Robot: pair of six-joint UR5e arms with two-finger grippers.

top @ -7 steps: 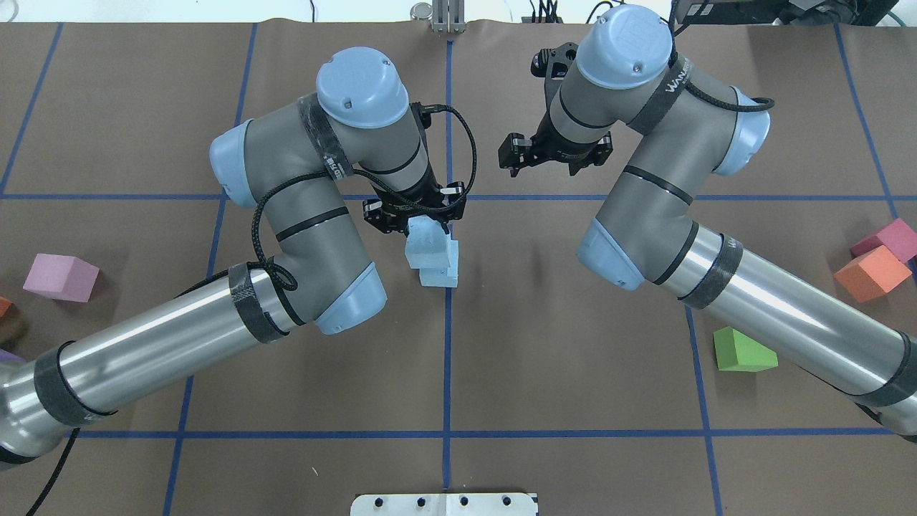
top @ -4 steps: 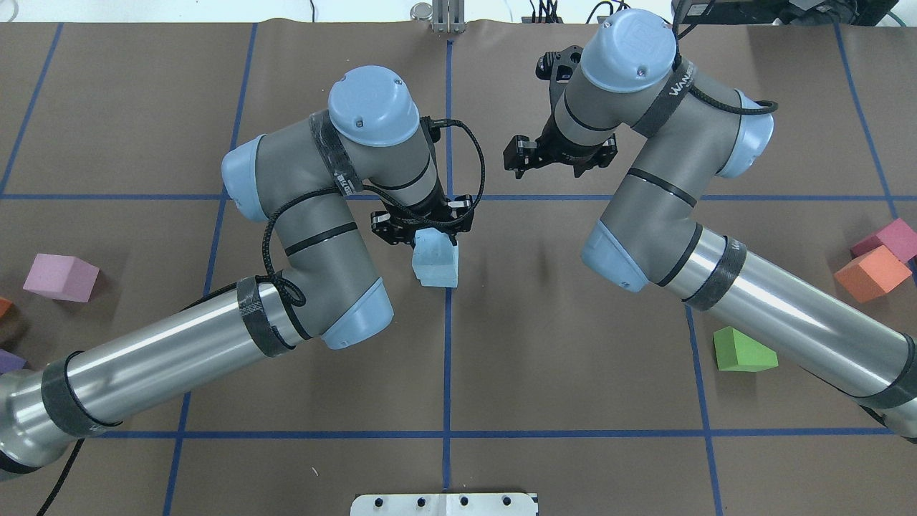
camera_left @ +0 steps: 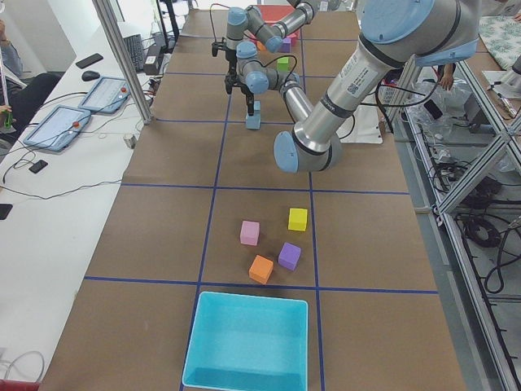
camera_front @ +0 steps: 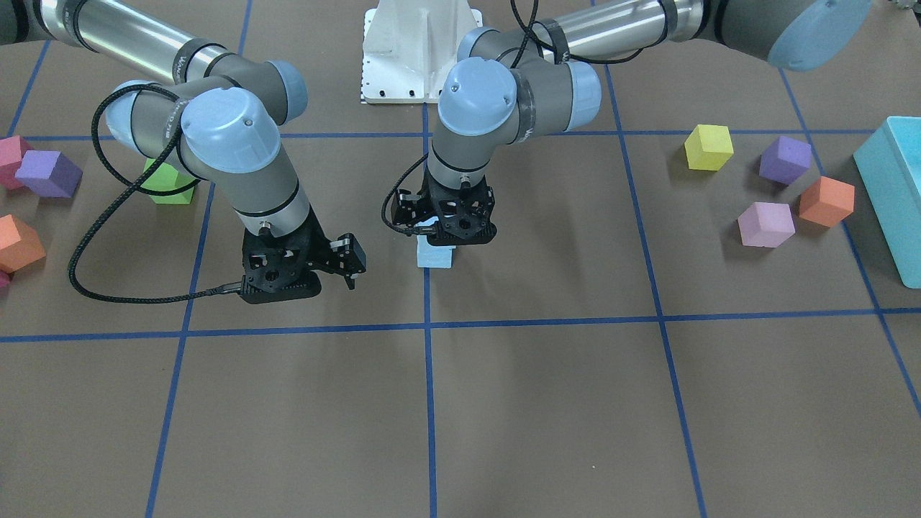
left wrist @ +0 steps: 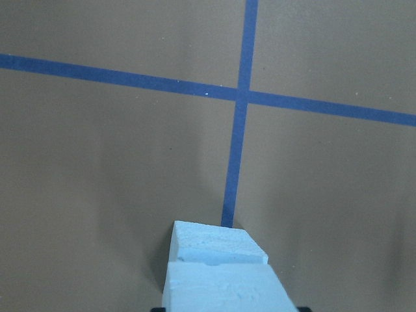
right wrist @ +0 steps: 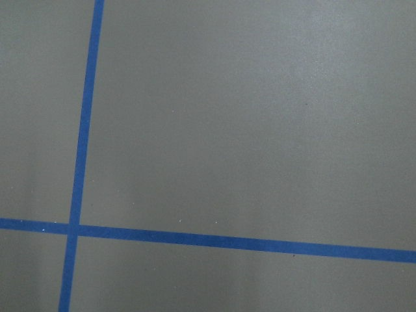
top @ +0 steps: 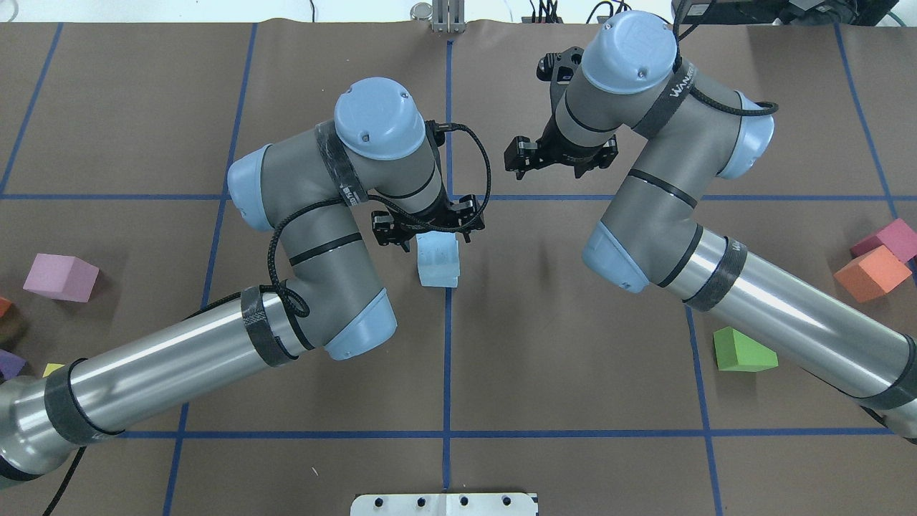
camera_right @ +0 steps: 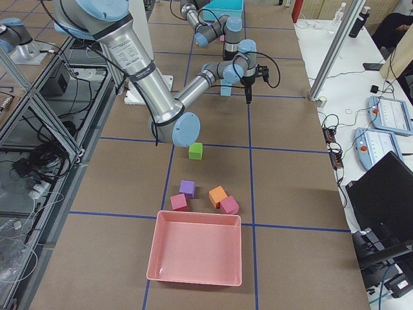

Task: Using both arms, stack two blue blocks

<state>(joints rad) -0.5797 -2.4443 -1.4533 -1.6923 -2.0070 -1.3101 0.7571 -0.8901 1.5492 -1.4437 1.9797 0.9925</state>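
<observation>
Left arm has swung right since 0.9 s ago. The upper blue block [top: 437,251] was hanging off to the left of the lower blue block [camera_front: 435,257]; now it's squared up directly over it. My right arm has barely shifted.

My left fingers [top: 428,226] are opening around the upper blue block and point straight down. In the left wrist view the upper block fills the middle of the bottom edge. The lower one's top face pokes out just beyond it, edges roughly parallel. I can't tell whether the two faces are touching or just apart: my own wrist hides the seam from the front, and the side views are too small.

The stack is at the centre of the worktop [top: 573,373]. The lower block sits on the centre blue tape line [top: 447,358], just on my side of the tape crossing.

My right fingers [top: 559,158] are spread wide, released, hovering over the worktop to the right of the stack and well apart from it. The right wrist view shows brown paper and a tape crossing.

Off to the sides:
- green cube [top: 743,350] beside my right forearm
- orange cube [top: 870,274] and magenta cube [top: 888,240] at the far right edge
- pink cube [top: 60,277] far left
</observation>
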